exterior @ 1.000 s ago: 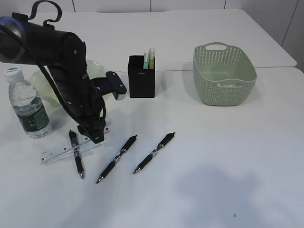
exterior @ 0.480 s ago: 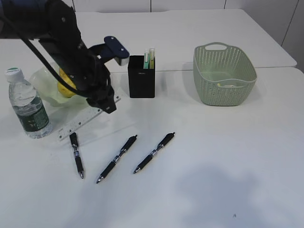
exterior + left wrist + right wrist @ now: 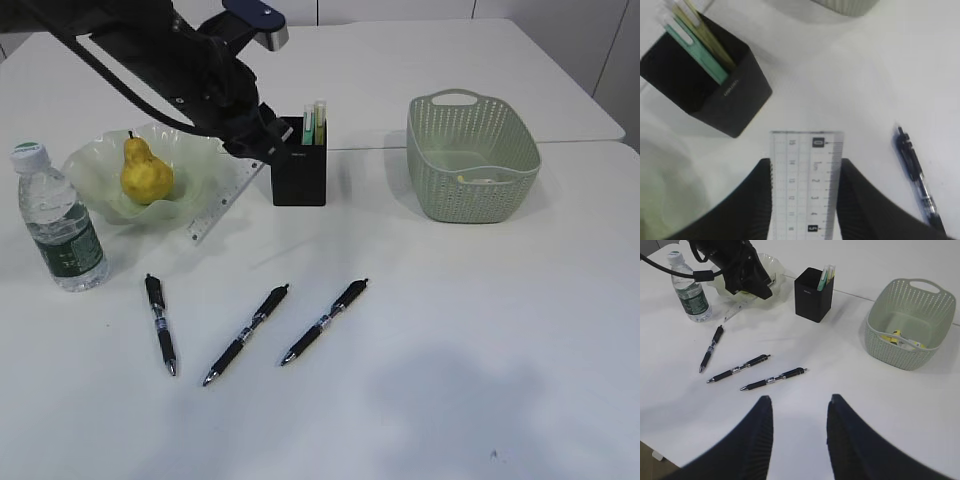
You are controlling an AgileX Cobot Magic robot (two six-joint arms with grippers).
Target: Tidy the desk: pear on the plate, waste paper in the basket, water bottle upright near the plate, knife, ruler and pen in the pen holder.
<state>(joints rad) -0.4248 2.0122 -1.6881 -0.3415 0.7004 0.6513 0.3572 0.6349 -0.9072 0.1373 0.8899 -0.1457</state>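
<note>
Beside the pen holder (image 3: 299, 176), left gripper (image 3: 806, 172) clamped on the ruler (image 3: 806, 182); right gripper (image 3: 799, 412) agape, empty.

Desk (image 3: 480, 330): smooth white, matt, faint sheen. Ruler (image 3: 806, 187): clear glossy plastic, printed marks. Pen holder (image 3: 298, 175): matt black. Basket (image 3: 472, 155): sage perforated plastic, woven look. Plate (image 3: 95, 170): translucent pale green, glassy. Water bottle (image 3: 58, 222): clear ribbed plastic. Pear (image 3: 146, 176): smooth yellow skin.
</note>
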